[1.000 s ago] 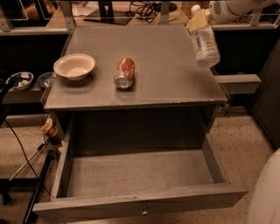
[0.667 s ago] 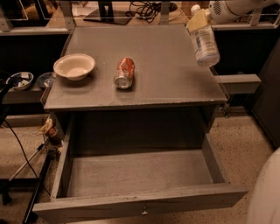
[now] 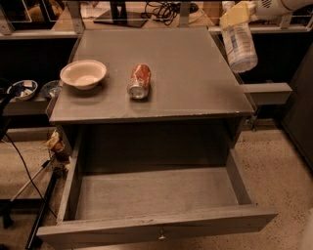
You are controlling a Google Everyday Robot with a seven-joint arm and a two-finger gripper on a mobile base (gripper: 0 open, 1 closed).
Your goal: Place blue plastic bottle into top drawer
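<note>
1. Gripper (image 3: 236, 14): upper right of view, above the cabinet's right rear corner; fingers clamped on the top end of the blue plastic bottle (image 3: 241, 48).
2. Blue plastic bottle: hanging from the gripper, held in the air, outside the drawer.
3. Top drawer (image 3: 156, 225): pulled open, metal knob (image 3: 160, 237) at front centre.
4. Cabinet top (image 3: 195, 73): carries a cream bowl (image 3: 83, 73) and, beside it, a red soda can (image 3: 139, 81) lying on its side.

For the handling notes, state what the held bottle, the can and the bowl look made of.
The blue plastic bottle, hanging from the tool at top right: probably translucent plastic, cloudy whitish wall with a pale label. The can: metal, with a glossy printed skin and a shiny end. The bowl: pale and matte; ceramic or plastic, unclear.
</note>
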